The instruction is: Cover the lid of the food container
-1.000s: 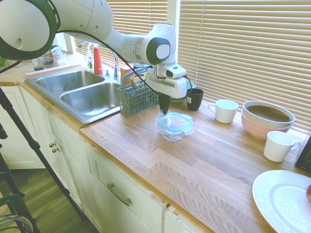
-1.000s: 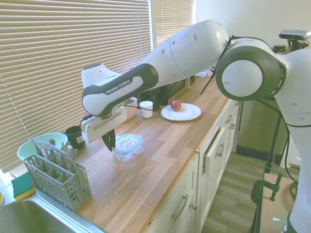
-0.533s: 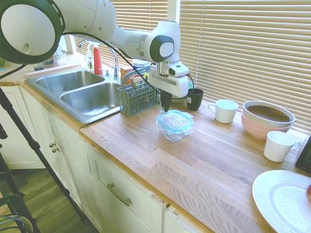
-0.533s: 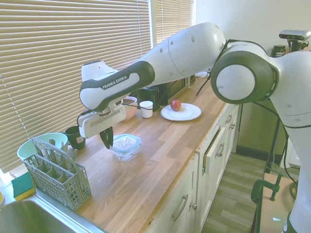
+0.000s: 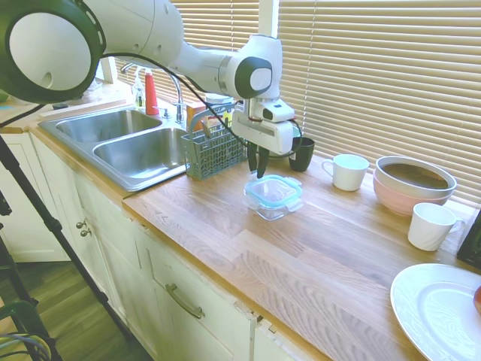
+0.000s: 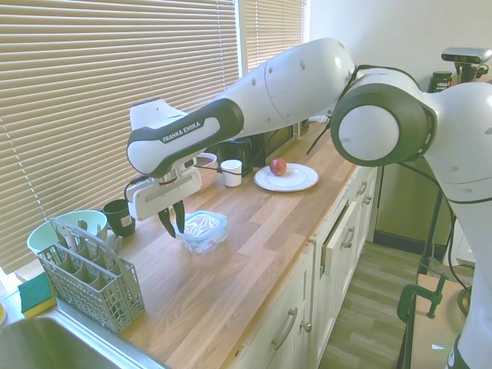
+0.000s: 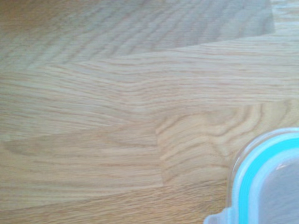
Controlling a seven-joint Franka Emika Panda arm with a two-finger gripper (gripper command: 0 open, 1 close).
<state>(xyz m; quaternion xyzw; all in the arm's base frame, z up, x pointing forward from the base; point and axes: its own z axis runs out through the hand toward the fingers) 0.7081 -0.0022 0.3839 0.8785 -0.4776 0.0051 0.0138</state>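
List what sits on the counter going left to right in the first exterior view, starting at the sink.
Sink → cutlery basket → food container with the lid on it → black mug → white mug → pink bowl → second white mug.

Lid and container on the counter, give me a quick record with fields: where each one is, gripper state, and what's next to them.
lid: resting on top of the container, teal rim up
container: on the wooden counter, right of the sink
gripper: open, empty, just above the lid's sink-side edge
neighbours: cutlery basket, black mug, white cup
lid tabs: cannot tell if snapped
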